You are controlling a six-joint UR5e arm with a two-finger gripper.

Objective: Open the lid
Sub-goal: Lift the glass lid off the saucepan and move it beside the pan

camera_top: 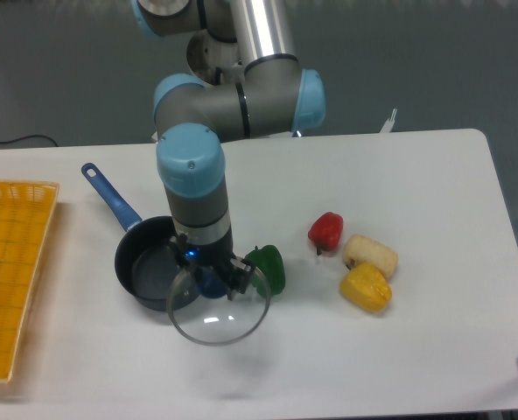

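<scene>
While the gripper (212, 282) is closed on the blue knob (210, 284) of the lid (218, 306), I see the lid held off the saucepan (150, 267) in the single fixed camera view, to the pan's right and in front of it. The clear glass disc overlaps only the pan's right front edge; most of the dark pan interior is uncovered. The lid hangs well above the table (399, 184).

To finish this step well, I judge I should carry the lid on toward the bare table in front, keep it level so it does not swing on the knob, and lower it flat before letting go.

The green pepper (268, 268) sits just beside the lid's right rim, partly behind it, and is the nearest thing in the way; I would steer clear of it. Further right lie a red pepper (325, 231), a pale potato-like item and a yellow pepper (366, 288), close together. The saucepan's blue handle (108, 196) points back and left. A yellow basket (10, 271) stands at the left edge, well apart.
</scene>
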